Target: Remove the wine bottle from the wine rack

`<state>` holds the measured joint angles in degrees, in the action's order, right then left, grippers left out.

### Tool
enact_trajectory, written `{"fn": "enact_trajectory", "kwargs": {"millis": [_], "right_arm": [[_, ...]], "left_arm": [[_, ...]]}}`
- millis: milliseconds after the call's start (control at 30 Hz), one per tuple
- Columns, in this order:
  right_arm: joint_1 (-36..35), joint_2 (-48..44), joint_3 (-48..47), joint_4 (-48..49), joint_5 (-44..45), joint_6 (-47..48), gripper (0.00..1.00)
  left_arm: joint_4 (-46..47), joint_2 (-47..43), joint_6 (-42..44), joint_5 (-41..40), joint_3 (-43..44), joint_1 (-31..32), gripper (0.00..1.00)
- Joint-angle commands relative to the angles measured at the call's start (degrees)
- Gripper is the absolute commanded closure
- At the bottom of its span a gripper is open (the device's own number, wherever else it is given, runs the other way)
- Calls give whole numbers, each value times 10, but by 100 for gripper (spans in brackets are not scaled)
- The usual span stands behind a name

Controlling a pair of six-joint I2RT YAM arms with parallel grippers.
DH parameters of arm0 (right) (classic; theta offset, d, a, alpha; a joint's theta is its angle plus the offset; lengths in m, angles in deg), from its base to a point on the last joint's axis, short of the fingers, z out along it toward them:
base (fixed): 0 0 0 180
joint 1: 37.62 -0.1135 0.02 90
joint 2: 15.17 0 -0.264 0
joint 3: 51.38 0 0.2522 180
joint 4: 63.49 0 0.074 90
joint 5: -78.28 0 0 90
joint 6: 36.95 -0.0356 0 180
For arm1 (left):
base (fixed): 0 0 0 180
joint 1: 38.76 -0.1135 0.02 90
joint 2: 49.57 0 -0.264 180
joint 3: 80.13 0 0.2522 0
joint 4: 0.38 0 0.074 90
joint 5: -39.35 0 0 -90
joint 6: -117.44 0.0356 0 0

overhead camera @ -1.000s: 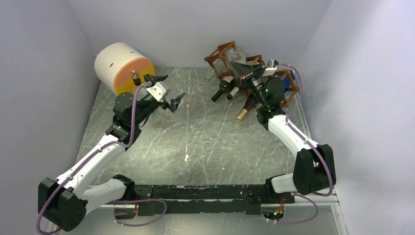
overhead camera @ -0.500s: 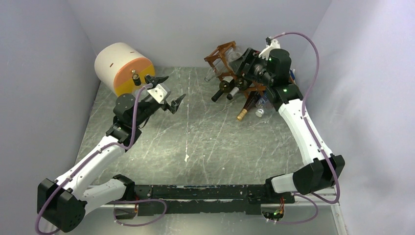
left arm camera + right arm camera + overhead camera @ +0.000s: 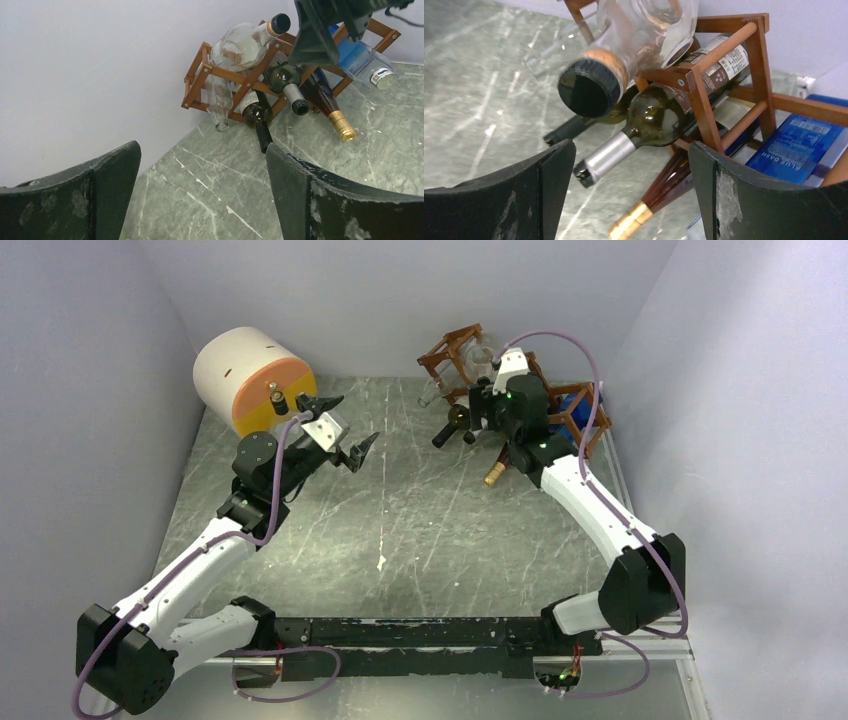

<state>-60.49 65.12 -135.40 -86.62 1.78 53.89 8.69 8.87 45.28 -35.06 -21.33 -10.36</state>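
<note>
You have two grippers, the left gripper (image 3: 202,147) and the right gripper (image 3: 631,145), both spread wide and empty, and one reddish-brown lattice wine rack (image 3: 702,107) in the table's (image 3: 400,520) far right corner, holding six bottles: three dark wine bottles, a silver-necked wine bottle (image 3: 651,117), a black-necked wine bottle (image 3: 256,112) and a gold-foiled wine bottle (image 3: 327,102), plus a round clear bottle (image 3: 644,30), a slender clear bottle (image 3: 218,100) and a blue bottle (image 3: 794,145).

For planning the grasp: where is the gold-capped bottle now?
In the top view, the gold-capped bottle lies back right, low in the wine rack, beside the silver-capped bottle.
</note>
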Motion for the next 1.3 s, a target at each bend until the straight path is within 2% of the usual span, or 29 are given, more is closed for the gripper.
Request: {"fn": "enact_trajectory", "kwargs": {"millis": [0, 67, 133, 200, 300, 467, 633, 800, 1067, 1167, 1267], "right_arm": [[13, -19, 93, 242, -39, 152, 14], [19, -32, 158, 345, -90, 214, 15], [52, -34, 193, 419, -144, 204, 14], [81, -32, 203, 457, -189, 204, 14], [86, -27, 232, 517, -255, 263, 14], [93, 7, 232, 541, -342, 322, 14], [98, 38, 240, 611, -368, 347, 14], [105, 77, 225, 653, -397, 348, 19], [116, 130, 233, 785, -413, 324, 29], [120, 142, 220, 783, -417, 321, 27], [120, 157, 221, 821, -416, 311, 23]], "left_arm": [[15, -8, 10, -8, -6, 8, 1], [16, -8, 12, -9, -6, 8, 1], [17, -9, 15, -12, -7, 8, 1], [16, -9, 17, -13, -7, 8, 1], [16, -9, 18, -11, -7, 7, 1], [17, -11, 20, -7, -8, 8, 1], [19, -9, 20, -6, -9, 7, 2], [22, -6, 18, -2, -11, 7, 2], [24, -4, 1, 18, -4, 5, 2], [28, -4, -5, 28, -4, 4, 2], [26, -3, -2, 27, -4, 2, 2]]}}
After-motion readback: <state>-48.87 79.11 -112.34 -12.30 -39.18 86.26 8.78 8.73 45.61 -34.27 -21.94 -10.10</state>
